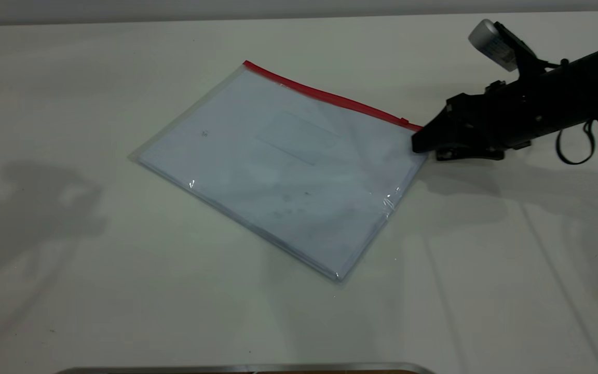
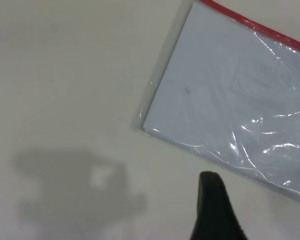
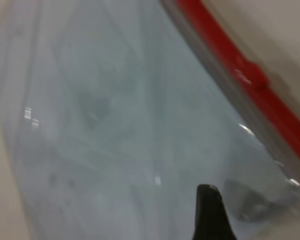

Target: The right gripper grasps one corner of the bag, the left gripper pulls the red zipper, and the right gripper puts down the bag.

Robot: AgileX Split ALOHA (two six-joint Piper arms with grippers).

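One corner of the bag (image 1: 283, 166), flat on the table (image 1: 96, 291), meets my right gripper (image 1: 419, 143) beside the red zipper (image 1: 330, 96); its spread I cannot tell. I should pinch plastic only, clear of the slider.

The table (image 1: 96, 291) is white and fills almost the whole exterior frame. The bag (image 1: 283, 166) lies flat on it, a little above the centre and turned at an angle, its red zipper (image 1: 330, 96) along the upper right edge.
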